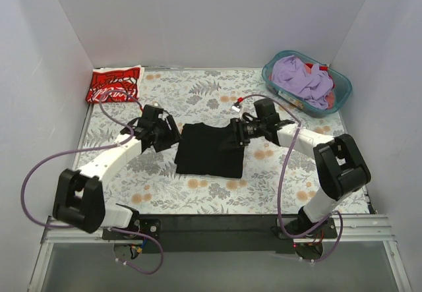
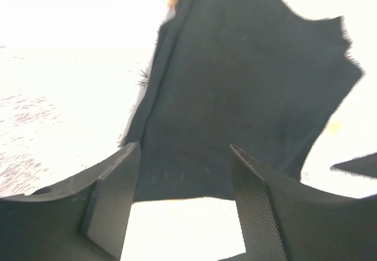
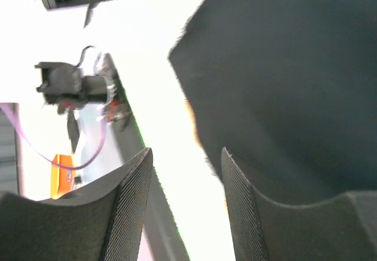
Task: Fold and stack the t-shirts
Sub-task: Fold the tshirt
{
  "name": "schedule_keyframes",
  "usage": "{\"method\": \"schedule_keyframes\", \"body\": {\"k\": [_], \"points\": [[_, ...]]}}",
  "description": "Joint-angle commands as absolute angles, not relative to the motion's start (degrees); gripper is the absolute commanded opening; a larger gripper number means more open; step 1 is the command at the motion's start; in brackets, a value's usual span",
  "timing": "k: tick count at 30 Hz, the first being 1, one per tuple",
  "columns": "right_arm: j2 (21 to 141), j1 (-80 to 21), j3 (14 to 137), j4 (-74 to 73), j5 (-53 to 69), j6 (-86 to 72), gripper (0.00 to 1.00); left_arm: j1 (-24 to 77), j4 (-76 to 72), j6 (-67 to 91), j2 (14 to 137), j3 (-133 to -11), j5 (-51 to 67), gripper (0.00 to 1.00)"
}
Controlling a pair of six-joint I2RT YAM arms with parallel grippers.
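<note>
- Near edge: arms bolted here, both reaching fwd over the counter (image 1: 198,196) to its middle.
- Black tee (image 1: 210,152): mid-counter, lying flat, folded to a rough rectangle, no sleeve sticking out in the top view. Fold looks done or nearly so.
- L hand (image 1: 169,135): just beside the tee's left edge, toward its far-left corner. Jaws apart, nothing betw. them. Wrist view shows the cloth lying beyond the fingers (image 2: 112,196), not pinched.
- R hand (image 1: 239,136): at the tee's far-right corner. Jaws apart too, and the gap shows bright counter. Cloth runs alongside one finger; can't tell if it touches.
- Why so placed: one hand per side means the packet can be taken by both edges at once, so it prob. stays flat when lifted.
- Red tee (image 1: 113,85): far-left corner, folded, white print up, well apart from the black one. Prob. the stack's base, so the black tee has yet to go on top.
- Basket (image 1: 343,91): far-right corner, holding purple clothes (image 1: 297,74), off the work area.
- Risk: pinching only the top layer could let the fold fall open in transit.
</note>
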State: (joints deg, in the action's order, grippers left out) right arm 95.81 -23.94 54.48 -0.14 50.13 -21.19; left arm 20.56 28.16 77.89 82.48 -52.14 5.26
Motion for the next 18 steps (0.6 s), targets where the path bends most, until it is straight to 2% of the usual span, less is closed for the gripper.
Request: {"method": "schedule_keyframes", "body": {"k": [1,6,10,14,18], "points": [[91.6,-32.1,51.9,11.8,48.7,-31.7,0.57,20.2,28.0,77.7,71.1,-48.6,-3.2,0.6],[96.1,-38.2,49.4,24.6,45.7,-38.6,0.59,20.0,25.8,78.7,59.5,-41.5,-8.0,0.62],[107.2,-38.8,47.4,32.4,47.8,-43.6,0.59,20.0,23.6,80.3,54.0,-35.6,-7.3,0.66],[115.6,-38.5,47.3,32.4,49.8,-44.7,0.58,20.0,22.3,80.5,54.7,-34.4,-5.2,0.69],[116.8,-38.2,46.6,32.3,49.5,-44.4,0.57,20.0,22.4,79.5,56.8,-35.5,-5.6,0.69]]}}
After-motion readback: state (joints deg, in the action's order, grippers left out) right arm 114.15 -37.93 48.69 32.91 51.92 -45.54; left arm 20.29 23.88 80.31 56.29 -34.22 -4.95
